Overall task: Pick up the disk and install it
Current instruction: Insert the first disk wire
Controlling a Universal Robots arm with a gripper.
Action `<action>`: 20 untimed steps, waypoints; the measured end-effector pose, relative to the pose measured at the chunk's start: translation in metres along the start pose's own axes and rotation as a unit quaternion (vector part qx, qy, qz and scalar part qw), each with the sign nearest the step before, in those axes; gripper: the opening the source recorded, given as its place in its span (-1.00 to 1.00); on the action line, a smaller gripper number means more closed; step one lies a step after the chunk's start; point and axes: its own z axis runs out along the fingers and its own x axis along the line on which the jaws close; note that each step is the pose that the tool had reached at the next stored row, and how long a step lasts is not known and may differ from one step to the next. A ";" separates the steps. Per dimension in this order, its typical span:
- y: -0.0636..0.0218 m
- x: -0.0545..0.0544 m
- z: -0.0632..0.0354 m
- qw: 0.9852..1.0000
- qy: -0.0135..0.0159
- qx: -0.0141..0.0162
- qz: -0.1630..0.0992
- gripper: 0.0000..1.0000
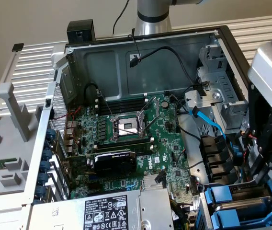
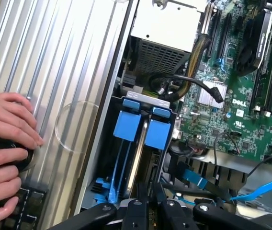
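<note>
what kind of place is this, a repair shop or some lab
Most likely a robotics lab bench for computer assembly: an opened desktop case with its green motherboard lies on a ribbed metal table, a robot arm rises beyond it, and a person's hand rests on a black round device nearby.

Blue carriers (image 2: 126, 125) pack the bay by the claw (image 2: 151, 205); black cables (image 2: 193, 79) crowd alongside.
</note>
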 end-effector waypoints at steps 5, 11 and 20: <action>-0.0010 -0.006 -0.0009 1.000 0.021 -0.005 0.002 -0.66; -0.0009 -0.006 -0.0008 1.000 0.021 -0.005 0.002 -0.66; -0.0008 -0.007 -0.0008 1.000 0.021 -0.005 0.003 -0.66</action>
